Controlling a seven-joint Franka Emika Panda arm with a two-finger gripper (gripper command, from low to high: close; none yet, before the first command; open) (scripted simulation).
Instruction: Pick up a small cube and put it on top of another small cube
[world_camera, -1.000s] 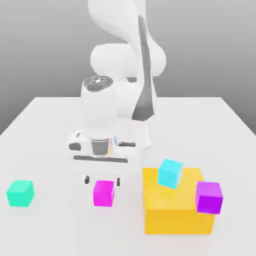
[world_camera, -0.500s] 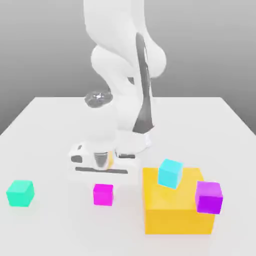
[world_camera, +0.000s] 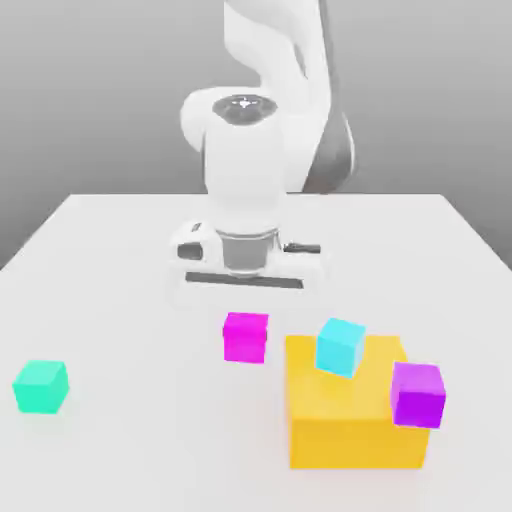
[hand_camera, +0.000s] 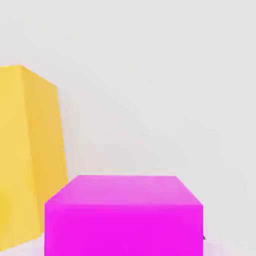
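Exterior view: my gripper (world_camera: 246, 332) has the magenta cube (world_camera: 245, 341) pinched, raised to the view's left of the yellow block (world_camera: 354, 441); best lift higher, level, before crossing right.

Exterior view: arm comes down from the top of the view, its upper links bent behind the wrist. Wrist upright, near the middle, slightly toward the exterior view's left. Hand (world_camera: 246, 338) points downward, its wide body running roughly level across the view, closed, raised above the desk (world_camera: 150, 440).
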